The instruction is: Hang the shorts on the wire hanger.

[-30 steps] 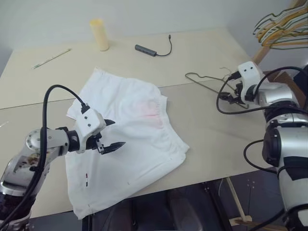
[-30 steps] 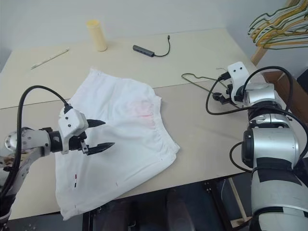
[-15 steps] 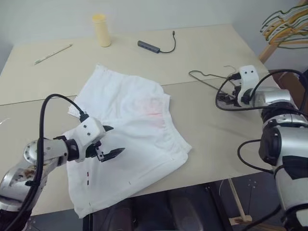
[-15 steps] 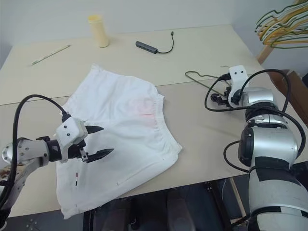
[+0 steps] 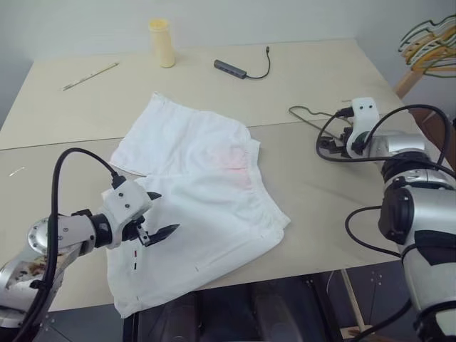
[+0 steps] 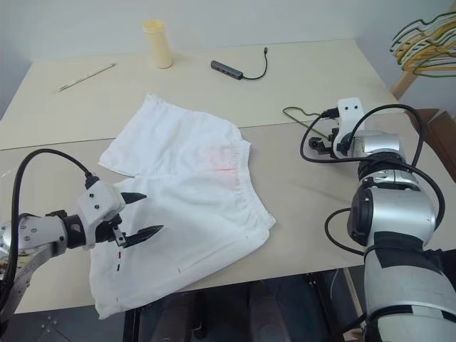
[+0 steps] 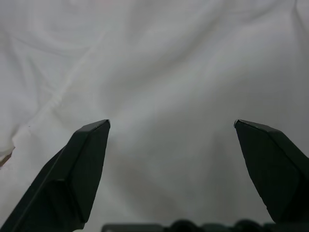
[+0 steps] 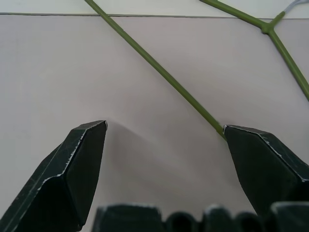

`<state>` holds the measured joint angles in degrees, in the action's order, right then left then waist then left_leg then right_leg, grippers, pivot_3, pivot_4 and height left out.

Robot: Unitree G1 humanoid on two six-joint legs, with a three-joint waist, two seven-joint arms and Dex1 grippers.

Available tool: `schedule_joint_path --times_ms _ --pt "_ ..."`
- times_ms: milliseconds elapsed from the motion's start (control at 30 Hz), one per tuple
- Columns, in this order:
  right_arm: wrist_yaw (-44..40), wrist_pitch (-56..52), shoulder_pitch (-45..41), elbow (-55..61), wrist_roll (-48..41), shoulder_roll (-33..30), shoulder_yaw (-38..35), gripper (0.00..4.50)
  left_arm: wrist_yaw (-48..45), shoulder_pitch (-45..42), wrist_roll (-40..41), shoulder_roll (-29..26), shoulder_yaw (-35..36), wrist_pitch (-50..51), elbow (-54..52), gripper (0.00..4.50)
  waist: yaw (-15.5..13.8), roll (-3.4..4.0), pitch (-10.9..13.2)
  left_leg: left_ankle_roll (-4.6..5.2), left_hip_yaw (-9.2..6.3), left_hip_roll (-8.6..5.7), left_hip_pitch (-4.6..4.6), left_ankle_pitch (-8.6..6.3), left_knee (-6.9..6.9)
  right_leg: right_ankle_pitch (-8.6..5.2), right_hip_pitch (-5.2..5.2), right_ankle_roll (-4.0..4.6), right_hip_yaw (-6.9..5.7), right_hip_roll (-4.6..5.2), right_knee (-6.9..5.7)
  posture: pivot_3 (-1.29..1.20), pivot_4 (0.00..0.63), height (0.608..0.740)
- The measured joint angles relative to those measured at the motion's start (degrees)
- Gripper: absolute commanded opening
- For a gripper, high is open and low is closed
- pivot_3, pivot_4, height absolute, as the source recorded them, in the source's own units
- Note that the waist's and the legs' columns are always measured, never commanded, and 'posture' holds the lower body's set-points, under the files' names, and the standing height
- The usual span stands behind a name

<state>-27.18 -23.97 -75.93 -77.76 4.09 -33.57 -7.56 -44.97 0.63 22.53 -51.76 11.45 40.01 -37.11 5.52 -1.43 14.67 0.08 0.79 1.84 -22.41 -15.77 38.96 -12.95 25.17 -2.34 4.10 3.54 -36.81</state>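
Observation:
The white shorts (image 5: 206,185) lie flat on the table, with a faint pink patch near the waistband. My left gripper (image 5: 164,212) hovers open over the near leg of the shorts, and white fabric (image 7: 164,72) lies under its fingers. The thin dark wire hanger (image 6: 293,114) lies on the table at the right. My right gripper (image 6: 318,146) is open low over the hanger. In the right wrist view one wire arm (image 8: 159,72) runs across the table to the tip of one finger (image 8: 256,159). Nothing is held.
A pale yellow cylinder (image 5: 162,43), a grey USB hub with its cable (image 5: 235,68) and a pencil (image 5: 89,76) lie at the far side of the beige table (image 5: 320,214). A bunch of yellow and dark hangers (image 5: 431,46) hangs past the right edge.
The camera has shifted. My left gripper has drawn back a little toward the near leg of the shorts. My right gripper has rolled slightly beside the hanger. Both stay open.

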Motion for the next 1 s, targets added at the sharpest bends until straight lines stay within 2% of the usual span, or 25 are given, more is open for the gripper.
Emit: schedule_joint_path --times_ms 600,667,867,1000 --pt "1.6 0.2 0.4 -0.4 0.9 1.4 -0.4 4.46 1.4 5.9 -0.4 -0.6 2.3 0.1 -3.7 4.49 -0.5 0.00 0.0 -0.04 0.02 0.01 -0.03 0.02 -0.01 0.02 0.02 0.02 -0.05 0.00 0.02 0.03 0.227 0.740" --pt "0.5 1.3 0.4 -0.4 2.4 1.5 1.2 4.46 1.5 6.1 -0.5 -0.8 2.3 0.1 -3.7 4.49 -0.5 0.00 0.0 -0.05 0.09 0.01 -0.02 0.02 0.00 0.02 0.03 0.02 -0.05 0.00 0.03 0.02 0.228 0.740" --pt "-7.7 7.9 0.1 1.4 11.8 1.0 13.1 4.46 1.6 6.1 -0.9 -0.8 2.0 0.0 -4.1 4.49 -0.3 -0.03 0.0 -0.09 0.28 0.02 0.02 0.05 0.01 0.02 0.02 0.02 -0.07 0.00 0.04 -0.02 0.236 0.740" --pt "-11.8 9.5 -0.2 1.9 14.0 0.2 16.2 4.46 1.7 6.0 -1.0 -0.7 0.3 0.0 -4.2 4.49 -0.3 -0.05 0.0 -0.10 0.25 0.03 0.02 0.06 0.03 0.03 0.01 0.04 -0.09 0.00 0.04 -0.03 0.249 0.740"
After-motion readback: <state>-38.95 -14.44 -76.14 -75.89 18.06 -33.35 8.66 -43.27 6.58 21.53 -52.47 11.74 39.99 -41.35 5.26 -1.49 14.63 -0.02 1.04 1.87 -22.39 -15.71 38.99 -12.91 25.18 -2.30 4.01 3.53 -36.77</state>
